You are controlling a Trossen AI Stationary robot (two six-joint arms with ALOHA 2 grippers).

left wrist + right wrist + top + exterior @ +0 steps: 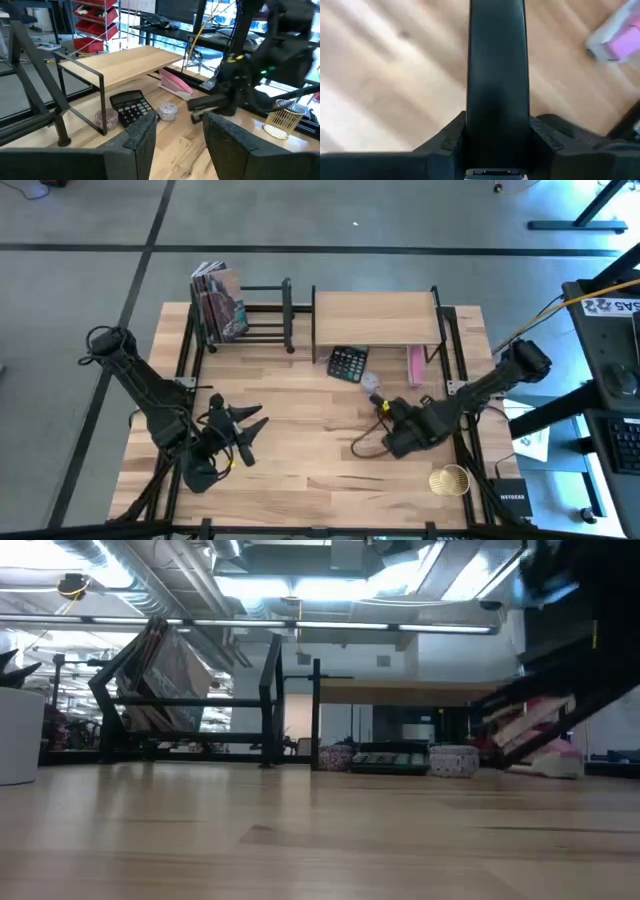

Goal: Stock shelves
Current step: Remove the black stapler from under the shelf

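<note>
- High view: right gripper (378,404), fingers closed on a long black object, sits just short of calculator (348,364) under the board shelf (375,318).
- Left gripper (255,428), fingers apart, is farther off.

The board shelf (377,317) hid part of the calculator (348,364) beneath it. In the right wrist view, a blurred pink thing (619,41) ran off the edge.

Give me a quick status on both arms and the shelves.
Left tool open, idle at table's near left. Right tool holding a black object, low beside calculator. Wood shelf top bare; book rack holds magazines. Nothing blocking.
</note>
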